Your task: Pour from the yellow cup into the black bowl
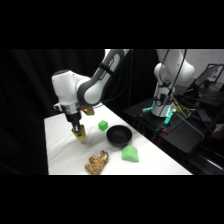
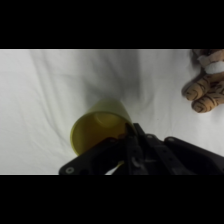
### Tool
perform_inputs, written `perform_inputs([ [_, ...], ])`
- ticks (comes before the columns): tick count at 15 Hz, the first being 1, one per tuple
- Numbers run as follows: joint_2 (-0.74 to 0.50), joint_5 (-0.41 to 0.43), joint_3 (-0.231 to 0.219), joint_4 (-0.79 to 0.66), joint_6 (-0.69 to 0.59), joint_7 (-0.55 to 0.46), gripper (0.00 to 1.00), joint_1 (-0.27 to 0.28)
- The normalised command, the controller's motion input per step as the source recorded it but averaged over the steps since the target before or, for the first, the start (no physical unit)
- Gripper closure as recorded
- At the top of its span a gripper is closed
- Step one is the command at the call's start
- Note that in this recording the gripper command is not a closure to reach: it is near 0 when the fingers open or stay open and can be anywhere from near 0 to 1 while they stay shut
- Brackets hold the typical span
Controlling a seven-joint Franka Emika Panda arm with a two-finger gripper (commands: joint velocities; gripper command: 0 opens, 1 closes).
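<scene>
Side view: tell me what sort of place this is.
Probably a robotics lab: a second white robot arm stands behind on a dark bench, black curtains hang around, and toy props such as a tiger toy lie on the white table.

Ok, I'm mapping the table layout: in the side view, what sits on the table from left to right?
yellow cup in the gripper → tiger toy → small green cube → black bowl → light-green faceted block

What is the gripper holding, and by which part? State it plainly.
The gripper is at the yellow cup, its black linkage over the cup's rim on one side. The fingers are hidden, but they are closed on the cup, holding it by its rim.
</scene>
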Motion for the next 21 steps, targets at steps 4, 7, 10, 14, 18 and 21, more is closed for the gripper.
perform_inputs([
  [4,0.03,0.064,0.032,0.05,0.07,0.04,0.20,0.005],
  [7,0.05,0.074,0.026,0.02,0.15,0.05,0.20,0.021],
  [10,0.07,0.097,0.026,0.03,0.17,0.02,0.20,0.000],
  [14,0.05,0.101,0.022,0.03,0.13,0.01,0.20,-0.001],
  [18,-0.05,0.062,-0.014,-0.03,0.08,0.04,0.00,0.030],
  [21,-0.12,0.025,-0.047,-0.08,0.03,0.05,0.00,0.050],
])
